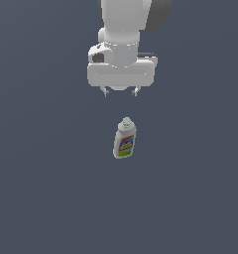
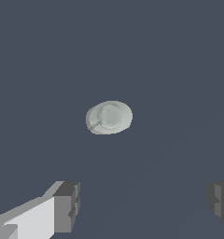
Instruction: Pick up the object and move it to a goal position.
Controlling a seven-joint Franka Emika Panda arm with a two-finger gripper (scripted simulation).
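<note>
The object [image 1: 124, 140] is a small white bottle with a narrow capped neck and a blue, red, yellow and green label, seen in the middle of the exterior view on the dark grey floor. My gripper [image 1: 120, 92] hangs above it, apart from it, with its two short fingertips spread and nothing between them. From the wrist view I look straight down on the bottle's cap and shoulders [image 2: 108, 117]. The two grey fingers [image 2: 67, 207] stand wide apart, and the bottle lies beyond them rather than between them.
A plain dark grey floor [image 1: 41, 188] surrounds the bottle in both views. Nothing else shows on it.
</note>
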